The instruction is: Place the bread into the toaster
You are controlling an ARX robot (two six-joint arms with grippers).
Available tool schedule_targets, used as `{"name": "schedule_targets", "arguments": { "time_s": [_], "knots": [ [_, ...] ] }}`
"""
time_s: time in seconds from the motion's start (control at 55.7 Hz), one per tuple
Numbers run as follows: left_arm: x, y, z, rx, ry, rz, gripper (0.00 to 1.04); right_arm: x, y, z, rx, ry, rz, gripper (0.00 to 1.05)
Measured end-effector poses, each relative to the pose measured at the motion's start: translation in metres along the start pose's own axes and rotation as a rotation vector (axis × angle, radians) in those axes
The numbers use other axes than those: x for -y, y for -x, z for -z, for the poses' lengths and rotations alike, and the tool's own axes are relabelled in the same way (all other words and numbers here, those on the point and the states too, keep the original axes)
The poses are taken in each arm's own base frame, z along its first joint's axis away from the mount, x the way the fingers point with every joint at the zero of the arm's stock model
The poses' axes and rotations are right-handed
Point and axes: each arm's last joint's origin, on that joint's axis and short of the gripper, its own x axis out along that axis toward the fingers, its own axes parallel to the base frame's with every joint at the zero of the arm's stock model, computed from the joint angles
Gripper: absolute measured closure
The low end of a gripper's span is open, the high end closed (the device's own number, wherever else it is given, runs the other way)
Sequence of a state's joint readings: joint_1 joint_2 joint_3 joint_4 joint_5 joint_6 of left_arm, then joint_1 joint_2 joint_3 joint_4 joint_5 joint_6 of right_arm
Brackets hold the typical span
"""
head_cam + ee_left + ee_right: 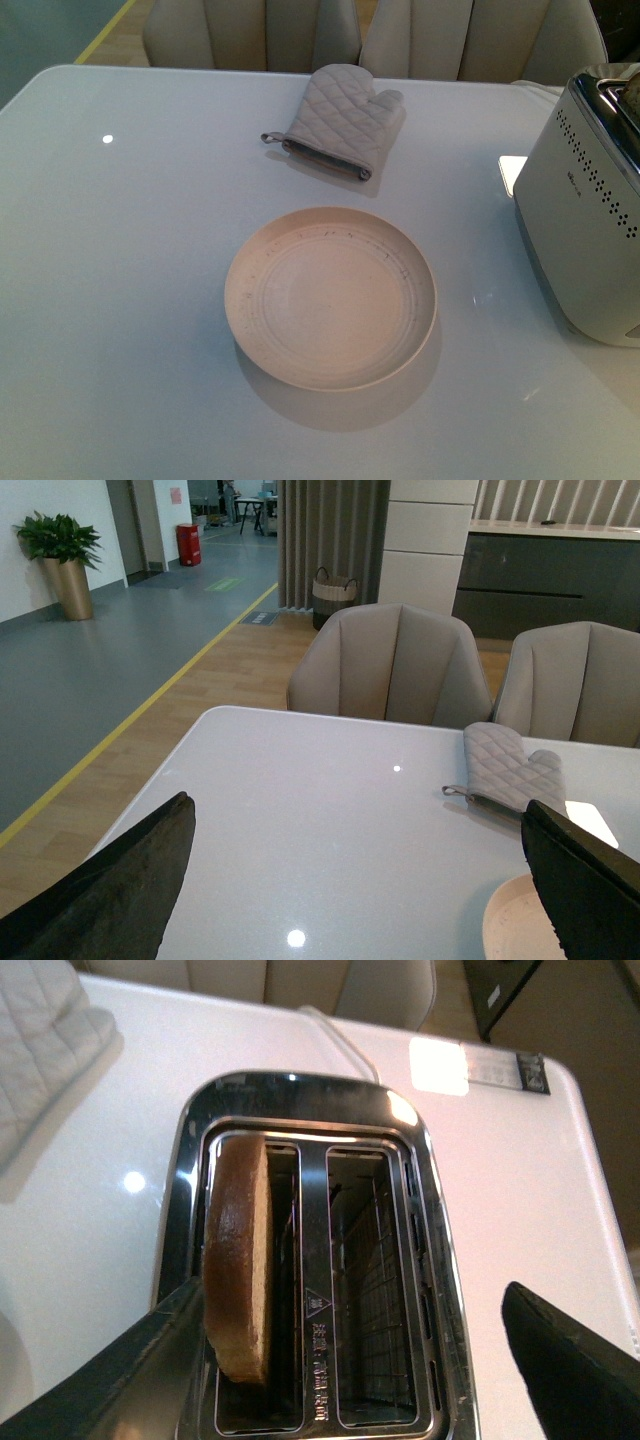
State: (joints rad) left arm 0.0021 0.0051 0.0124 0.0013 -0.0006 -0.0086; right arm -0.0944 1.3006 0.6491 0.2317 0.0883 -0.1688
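The bread (240, 1250) stands upright in one slot of the toaster (440, 1290), its brown crust sticking up above the chrome top. The other slot is empty. My right gripper (355, 1295) is open right above the toaster, one finger beside the bread's slot and the other out beyond the toaster's side edge. It holds nothing. In the front view the toaster (590, 220) stands at the table's right edge. My left gripper (357, 810) is open and empty over bare table. Neither gripper shows in the front view.
An empty round cream plate (330, 297) sits mid-table, its edge also showing in the left wrist view (505, 920). A quilted grey oven mitt (340, 120) lies behind it. Beige chairs (390, 665) stand at the far side. The toaster's white cord (340, 1040) runs off behind it.
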Motion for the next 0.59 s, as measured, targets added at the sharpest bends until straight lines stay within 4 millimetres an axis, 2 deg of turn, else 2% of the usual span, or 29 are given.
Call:
{"name": "schedule_targets", "arguments": {
  "time_s": [0.198, 0.287, 0.359, 0.431, 0.593],
  "knots": [
    [0.0, 0.0, 0.0, 0.0, 0.0, 0.0, 0.07, 0.004, 0.05, 0.015, 0.114, -0.105, 0.013, 0.09],
    [0.0, 0.0, 0.0, 0.0, 0.0, 0.0, 0.07, 0.002, 0.065, 0.026, 0.146, -0.135, -0.008, 0.1],
    [0.0, 0.0, 0.0, 0.0, 0.0, 0.0, 0.07, -0.001, 0.072, 0.035, 0.305, -0.148, -0.109, 0.21],
    [0.0, 0.0, 0.0, 0.0, 0.0, 0.0, 0.07, -0.005, 0.079, 0.042, 0.405, -0.148, -0.138, 0.33],
    [0.0, 0.0, 0.0, 0.0, 0.0, 0.0, 0.07, -0.012, 0.089, 0.058, 0.426, -0.158, -0.112, 0.61]
  ]
}}
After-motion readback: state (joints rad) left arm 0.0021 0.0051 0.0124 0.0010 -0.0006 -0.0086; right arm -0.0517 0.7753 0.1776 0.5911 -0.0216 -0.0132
